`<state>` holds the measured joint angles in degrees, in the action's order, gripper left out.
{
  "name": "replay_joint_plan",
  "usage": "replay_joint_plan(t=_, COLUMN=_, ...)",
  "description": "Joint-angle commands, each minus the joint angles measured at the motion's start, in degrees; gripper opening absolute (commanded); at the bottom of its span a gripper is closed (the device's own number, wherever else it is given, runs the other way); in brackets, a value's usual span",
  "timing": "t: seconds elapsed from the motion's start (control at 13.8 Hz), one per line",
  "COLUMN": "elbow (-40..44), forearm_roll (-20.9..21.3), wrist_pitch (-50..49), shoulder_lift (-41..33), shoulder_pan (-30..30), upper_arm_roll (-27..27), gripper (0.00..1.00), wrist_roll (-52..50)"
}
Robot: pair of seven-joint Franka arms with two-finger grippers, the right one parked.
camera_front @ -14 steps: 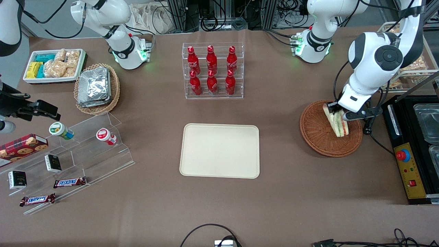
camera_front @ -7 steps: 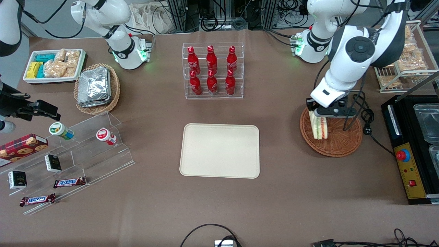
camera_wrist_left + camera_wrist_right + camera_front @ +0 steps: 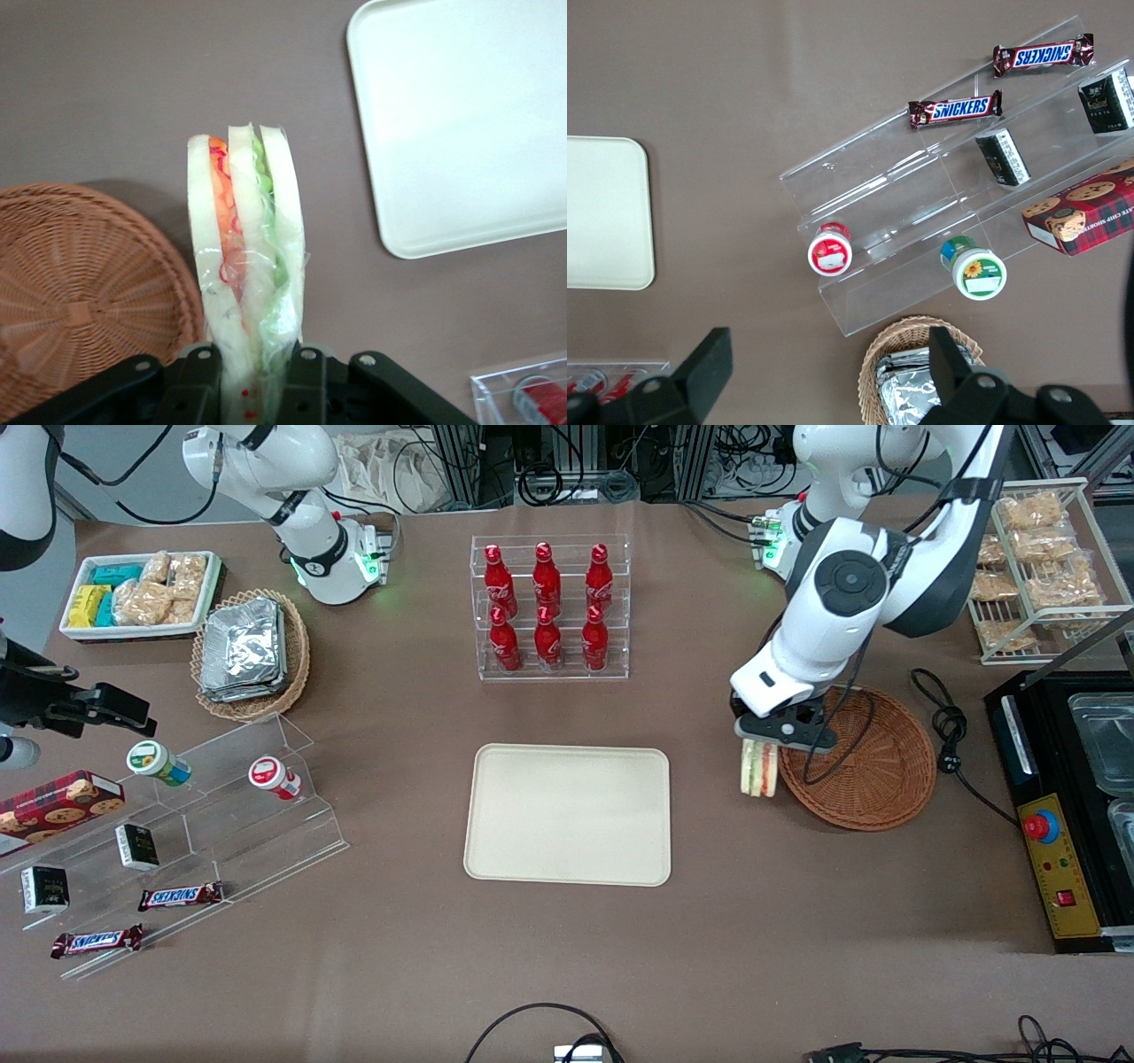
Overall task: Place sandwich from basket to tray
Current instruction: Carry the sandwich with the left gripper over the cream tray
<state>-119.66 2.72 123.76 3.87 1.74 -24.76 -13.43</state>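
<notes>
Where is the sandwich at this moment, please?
The sandwich hangs clamped in the left hand, above the bare table between the basket and the tray, just outside the basket's rim.

Brown table [image 3: 399, 957] is pretty loaded. The cream tray [image 3: 568, 815] sits flat in the middle, with a clear rack of red bottles [image 3: 549, 607] farther from the camera. The reddish wicker basket [image 3: 873, 766] rests toward the working arm's end. At the parked arm's end there's a clear stepped stand [image 3: 190, 841], a lighter basket of foil packs [image 3: 251, 653] and a white tub of snacks [image 3: 140, 595]. The gripper [image 3: 769, 735] hangs above the tabletop between tray and basket, clamping the sandwich [image 3: 759, 769].
</notes>
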Motion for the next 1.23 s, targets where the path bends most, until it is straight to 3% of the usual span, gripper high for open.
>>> replay_joint_plan(t=0.0, elbow=6.0, forearm_roll=0.54, wrist_pitch=-0.89, shoulder_lift=5.69, shoulder_pan=0.28, upper_arm_roll=-1.96, gripper=0.0, wrist_roll=-2.3)
replay_joint_plan(t=0.43, elbow=10.94, forearm_roll=3.69, wrist_pitch=1.82, shoulder_lift=14.57, shoulder_pan=5.72, upper_arm_roll=-2.05, gripper=0.0, wrist_roll=-7.47)
replay_joint_plan(t=1.16, elbow=21.31, forearm_roll=12.65, wrist_pitch=5.26, shoulder_lift=30.66, shoulder_pan=11.36, upper_arm_roll=-1.87, gripper=0.0, wrist_roll=-22.85)
